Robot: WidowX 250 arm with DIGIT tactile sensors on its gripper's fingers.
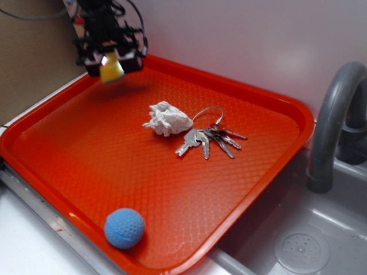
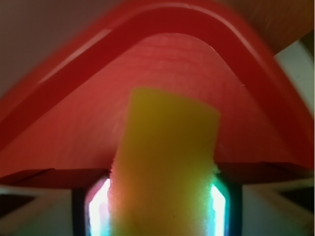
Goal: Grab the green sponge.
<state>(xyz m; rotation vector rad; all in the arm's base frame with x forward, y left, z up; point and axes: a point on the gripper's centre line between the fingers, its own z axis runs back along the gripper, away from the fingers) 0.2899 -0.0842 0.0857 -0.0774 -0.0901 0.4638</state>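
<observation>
The green sponge (image 1: 112, 70) is a small yellow foam block held in the air above the far left corner of the red tray (image 1: 69, 143). My gripper (image 1: 110, 60) is shut on it from above, and the block's lower end sticks out below the black fingers. In the wrist view the sponge (image 2: 167, 162) fills the middle between the two lit pads (image 2: 98, 209), with the tray's rounded corner (image 2: 162, 19) beyond it. Its shadow lies on the tray just beneath.
A crumpled white paper wad (image 1: 167, 119) and a bunch of keys (image 1: 209, 137) lie mid-tray. A blue dimpled ball (image 1: 124, 228) rests near the tray's front edge. A grey faucet (image 1: 335, 120) and sink (image 1: 298, 240) are at the right.
</observation>
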